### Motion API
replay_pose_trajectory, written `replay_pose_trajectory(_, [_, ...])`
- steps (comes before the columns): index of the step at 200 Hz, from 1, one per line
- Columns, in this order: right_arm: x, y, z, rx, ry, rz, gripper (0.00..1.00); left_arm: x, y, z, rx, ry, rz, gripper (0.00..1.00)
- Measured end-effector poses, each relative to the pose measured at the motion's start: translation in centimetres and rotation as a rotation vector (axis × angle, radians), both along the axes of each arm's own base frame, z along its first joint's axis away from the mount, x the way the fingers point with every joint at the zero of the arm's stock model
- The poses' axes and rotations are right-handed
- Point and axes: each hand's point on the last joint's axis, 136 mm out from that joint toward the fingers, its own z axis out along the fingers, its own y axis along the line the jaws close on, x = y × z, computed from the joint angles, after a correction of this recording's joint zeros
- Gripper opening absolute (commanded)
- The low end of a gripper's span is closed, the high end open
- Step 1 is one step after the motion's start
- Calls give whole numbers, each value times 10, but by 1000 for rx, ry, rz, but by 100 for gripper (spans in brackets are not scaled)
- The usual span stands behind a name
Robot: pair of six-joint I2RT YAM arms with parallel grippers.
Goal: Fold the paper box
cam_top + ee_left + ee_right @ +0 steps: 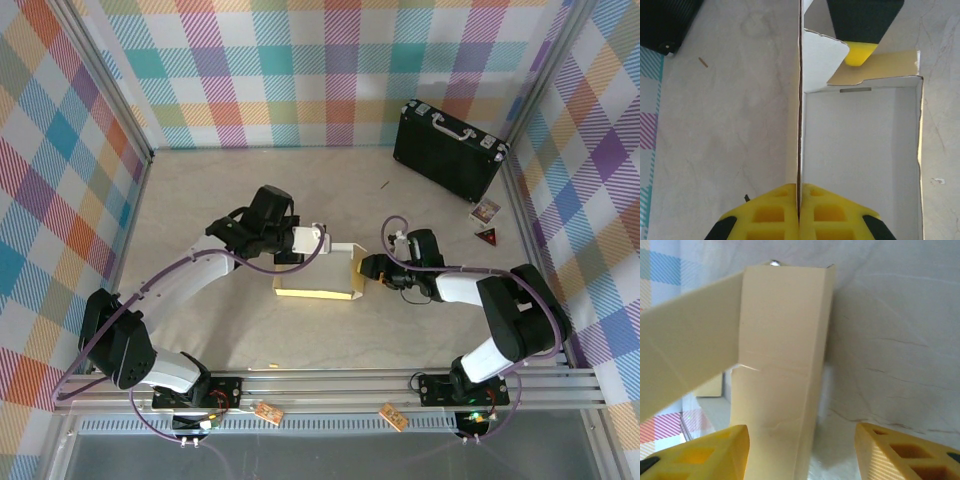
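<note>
Centrally on the pale grey table [200, 200]: thin cardboard paper box [315, 292], tan-brown outside and white inside, partly folded into a shallow open tray; sits between the two arms, well apart from the black hard briefcase with a metal handle [447, 150] at the far right corner; near that case, two small flat items [485, 211], too small to identify.

At the box's far side: left gripper [318, 240], closed tight on the upright far long wall; from the left wrist camera, yellow fingers [772, 217] pressed together with the thin wall edge pinched between them; white tray floor to the right of that wall, bare table to its left.

At the box's right end: right gripper [366, 268], jaws apart and not clamped; stands around an upright tan flap [785, 340]; from the right wrist camera, one yellow finger [715, 452] just beside the flap, the other clear of it, with table showing in the gap.

From the left wrist camera, a yellow fingertip [858, 54] of that right gripper over tan card at the tray's far end, next to a white tab with a rounded corner [822, 55].
</note>
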Motion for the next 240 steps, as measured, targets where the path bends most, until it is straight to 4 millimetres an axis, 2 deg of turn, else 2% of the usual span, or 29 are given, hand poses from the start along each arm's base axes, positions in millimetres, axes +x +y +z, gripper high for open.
replay_pose_trajectory(47, [7, 7, 8, 20, -22, 15, 39, -8, -1, 5, -21, 18, 17, 0])
replay_pose_trajectory(75, [8, 11, 1, 22, -4, 27, 29, -13, 3, 1, -25, 38, 39, 0])
replay_pose_trajectory(137, [15, 21, 2, -7, -1, 43, 29, -22, 6, -7, -18, 69, 89, 0])
replay_pose_trajectory(194, [14, 22, 1, -14, -2, 48, 28, -24, 5, -10, -53, 104, 160, 0])
replay_pose_trajectory(240, [16, 22, 6, -19, -37, 59, 29, -22, 6, -2, -104, 115, 247, 0])
